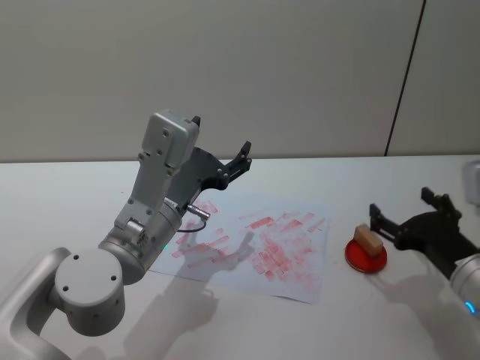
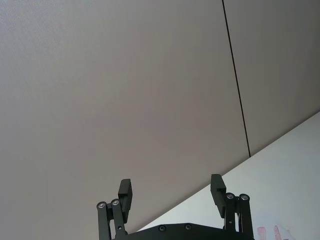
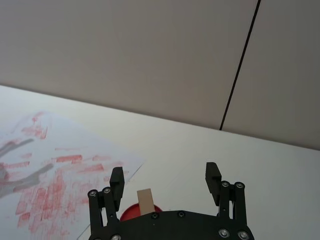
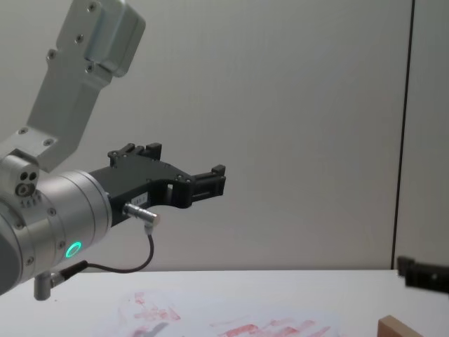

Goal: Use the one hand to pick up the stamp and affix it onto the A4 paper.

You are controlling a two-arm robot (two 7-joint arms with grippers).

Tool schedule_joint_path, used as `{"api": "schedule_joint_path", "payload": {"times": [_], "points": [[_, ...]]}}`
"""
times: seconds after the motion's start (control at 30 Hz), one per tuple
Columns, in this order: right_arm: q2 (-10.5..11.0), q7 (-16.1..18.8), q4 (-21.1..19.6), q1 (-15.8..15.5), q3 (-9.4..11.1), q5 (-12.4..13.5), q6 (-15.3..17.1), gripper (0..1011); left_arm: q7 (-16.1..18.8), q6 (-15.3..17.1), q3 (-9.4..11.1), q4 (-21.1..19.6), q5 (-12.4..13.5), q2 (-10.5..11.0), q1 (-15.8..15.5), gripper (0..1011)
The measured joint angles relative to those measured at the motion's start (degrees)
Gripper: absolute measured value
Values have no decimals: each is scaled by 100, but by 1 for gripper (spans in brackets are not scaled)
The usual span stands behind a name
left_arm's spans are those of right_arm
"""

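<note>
The stamp [image 1: 367, 238] lies on a round red pad [image 1: 366, 259], which sits on the white table [image 1: 420, 315] just to the right of the paper [image 1: 262, 247]. The paper is covered with red prints. The right gripper [image 1: 400, 204] is low over the table on the right side, very near the stamp. Its fingers are wide apart and hold nothing. In the right wrist view, the stamp [image 3: 145, 201] appears between the two fingers, closer to one of them. The left gripper [image 1: 222, 133] is raised above the left part of the paper; it is also wide open and holds nothing.
</note>
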Motion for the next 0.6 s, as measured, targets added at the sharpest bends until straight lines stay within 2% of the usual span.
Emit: {"api": "schedule_joint_path", "payload": {"times": [0.33, 0.6], "points": [[-207, 117, 358, 174, -166, -399, 364, 1001, 0, 0, 0, 0, 0, 0, 0, 1002], [-333, 142, 647, 307, -259, -718, 417, 1001, 0, 0, 0, 0, 0, 0, 0, 1001]]}}
